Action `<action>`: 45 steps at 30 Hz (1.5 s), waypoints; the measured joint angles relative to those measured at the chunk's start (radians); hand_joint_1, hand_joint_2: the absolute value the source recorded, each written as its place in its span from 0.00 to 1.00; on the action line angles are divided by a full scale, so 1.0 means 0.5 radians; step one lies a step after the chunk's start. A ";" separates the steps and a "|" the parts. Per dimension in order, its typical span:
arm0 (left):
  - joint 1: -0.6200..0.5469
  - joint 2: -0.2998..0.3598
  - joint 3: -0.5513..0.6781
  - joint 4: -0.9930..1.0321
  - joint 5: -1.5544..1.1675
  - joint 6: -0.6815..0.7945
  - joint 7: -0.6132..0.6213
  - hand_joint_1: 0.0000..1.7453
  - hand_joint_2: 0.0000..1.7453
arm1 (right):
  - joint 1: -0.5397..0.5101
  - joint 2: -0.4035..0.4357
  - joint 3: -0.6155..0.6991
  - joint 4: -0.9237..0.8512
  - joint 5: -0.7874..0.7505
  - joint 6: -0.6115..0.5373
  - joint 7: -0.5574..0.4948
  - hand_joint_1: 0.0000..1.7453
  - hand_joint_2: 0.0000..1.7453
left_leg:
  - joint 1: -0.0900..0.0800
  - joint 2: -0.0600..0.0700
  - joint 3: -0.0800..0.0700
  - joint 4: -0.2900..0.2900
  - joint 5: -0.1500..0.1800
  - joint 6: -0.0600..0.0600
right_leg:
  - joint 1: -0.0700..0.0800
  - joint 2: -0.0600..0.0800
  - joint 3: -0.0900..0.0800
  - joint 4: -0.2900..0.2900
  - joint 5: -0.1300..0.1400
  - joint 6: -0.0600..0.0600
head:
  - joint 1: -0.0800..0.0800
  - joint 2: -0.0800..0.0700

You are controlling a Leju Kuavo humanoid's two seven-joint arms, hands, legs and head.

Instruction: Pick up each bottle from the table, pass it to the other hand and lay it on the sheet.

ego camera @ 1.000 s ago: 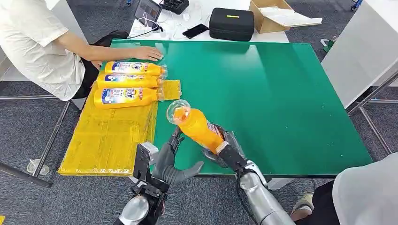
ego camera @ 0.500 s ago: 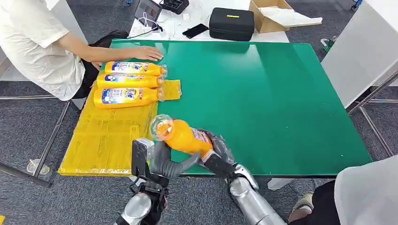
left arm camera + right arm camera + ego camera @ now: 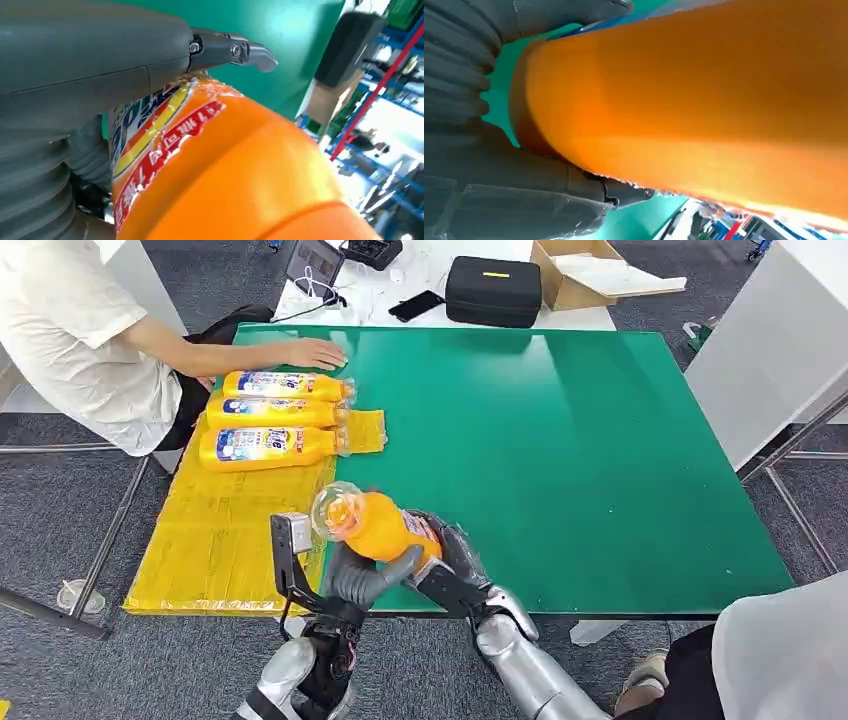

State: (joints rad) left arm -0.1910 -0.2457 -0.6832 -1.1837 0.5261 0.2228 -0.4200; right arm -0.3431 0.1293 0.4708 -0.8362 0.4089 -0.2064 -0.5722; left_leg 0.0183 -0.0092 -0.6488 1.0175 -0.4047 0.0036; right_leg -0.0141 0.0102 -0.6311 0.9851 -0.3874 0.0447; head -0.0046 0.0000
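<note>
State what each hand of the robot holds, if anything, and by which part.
The left hand holds nothing, open beside an orange bottle: the right hand grips its base end. Its clear cap end is free.

Left hand (image 3: pixel 95 85) is open beside an orange bottle (image 3: pixel 240 175); its thumb is near the printed label (image 3: pixel 150 135), one dark fingertip (image 3: pixel 250 52) projecting over the green table (image 3: pixel 280 45).

Right hand clasps something, left hand open beside it.
</note>
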 measured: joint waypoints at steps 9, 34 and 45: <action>-0.017 -0.002 0.001 -0.003 0.084 0.043 -0.045 1.00 1.00 | -0.061 0.018 0.069 0.037 -0.046 -0.002 0.013 1.00 1.00 | 0.000 0.000 0.000 0.000 0.000 0.000 | 0.000 0.000 0.000 0.000 0.000 0.000 | 0.001 0.000; 0.034 0.080 0.044 -0.281 -0.843 0.664 -0.465 1.00 1.00 | -0.004 0.020 0.015 0.087 -0.214 -0.506 -0.180 0.00 0.00 | 0.000 0.000 -0.001 0.000 0.000 0.000 | 0.000 0.000 -0.002 0.000 0.000 0.000 | 0.001 0.000; 0.175 0.271 0.402 -0.484 -2.052 0.902 -0.123 1.00 1.00 | 0.297 -0.038 -0.604 -0.463 -0.288 -0.977 -0.253 0.00 0.00 | 0.000 -0.001 -0.002 0.000 0.000 0.000 | 0.000 -0.002 -0.003 0.000 -0.001 -0.001 | 0.001 0.000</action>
State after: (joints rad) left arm -0.1033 -0.1102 -0.4824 -1.4256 -0.4999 0.6740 -0.4813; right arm -0.1948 0.1103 0.1688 -1.0679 0.2649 -0.6946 -0.6985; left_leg 0.0183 -0.0099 -0.6500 1.0175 -0.4049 0.0036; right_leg -0.0141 0.0094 -0.6323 0.9850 -0.3878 0.0444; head -0.0042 0.0000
